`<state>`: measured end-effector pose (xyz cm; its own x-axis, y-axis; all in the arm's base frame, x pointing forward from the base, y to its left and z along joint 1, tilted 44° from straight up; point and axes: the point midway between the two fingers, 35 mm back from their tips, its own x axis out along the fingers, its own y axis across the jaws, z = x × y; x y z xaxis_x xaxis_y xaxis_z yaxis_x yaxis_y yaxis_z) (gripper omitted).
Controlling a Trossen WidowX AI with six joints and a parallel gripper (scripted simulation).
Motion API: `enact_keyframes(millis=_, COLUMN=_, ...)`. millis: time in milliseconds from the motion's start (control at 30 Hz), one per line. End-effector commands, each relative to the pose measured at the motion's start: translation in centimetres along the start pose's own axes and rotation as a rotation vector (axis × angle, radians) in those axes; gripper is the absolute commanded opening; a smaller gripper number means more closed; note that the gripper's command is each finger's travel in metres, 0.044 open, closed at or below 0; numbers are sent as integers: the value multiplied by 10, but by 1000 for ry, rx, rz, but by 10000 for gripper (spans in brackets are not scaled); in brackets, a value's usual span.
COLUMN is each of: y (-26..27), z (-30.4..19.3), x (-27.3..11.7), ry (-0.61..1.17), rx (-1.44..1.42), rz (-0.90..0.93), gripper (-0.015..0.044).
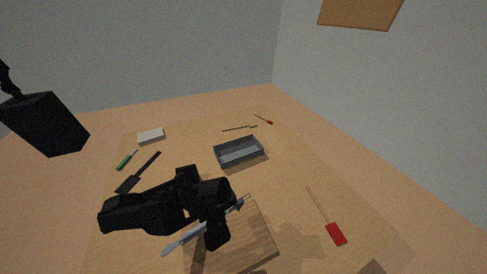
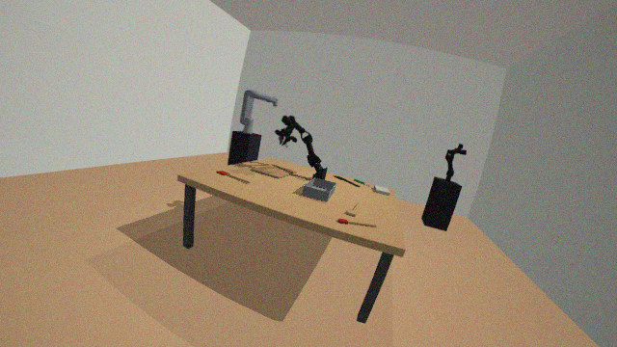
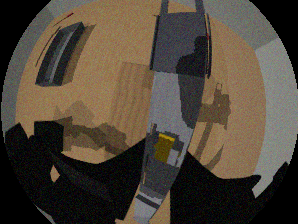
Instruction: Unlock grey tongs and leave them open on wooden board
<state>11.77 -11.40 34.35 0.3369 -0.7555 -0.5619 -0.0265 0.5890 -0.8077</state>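
Observation:
The grey tongs (image 1: 194, 232) (image 3: 172, 100) are clamped between my gripper's fingers and held in the air above the wooden board. In the wrist view their hinge end with its loop is at the top. In the top view they run from lower left to the loop at upper right. My gripper (image 3: 161, 142) (image 2: 284, 140) is shut on the tongs; its arm partly hides them in the top view. I cannot tell whether the lock is released. The wooden board (image 1: 262, 237) (image 2: 272, 172) (image 3: 131, 100) lies on the table. The grey roasting tin (image 1: 223, 164) (image 2: 315, 195) holds no tongs.
A red-handled tool (image 1: 335, 234) (image 2: 223, 173) lies beside the board. A black spatula (image 1: 128, 184), a green-handled tool (image 1: 123, 163) and a white block (image 1: 151, 136) (image 2: 381, 190) lie on the arm's other side. Beyond the tin are a thin tool (image 1: 249, 126) and a small red-handled one (image 1: 269, 122) (image 2: 342, 221).

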Motion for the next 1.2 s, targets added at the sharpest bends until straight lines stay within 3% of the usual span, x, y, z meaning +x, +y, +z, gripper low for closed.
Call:
enact_keyframes(millis=0, y=-1, z=-2, x=-7, ry=-57, rx=12, rz=-23, gripper=-150)
enact_keyframes(millis=1167, y=-5, z=-19, x=-29, ry=-607, rx=99, rz=-46, gripper=-150)
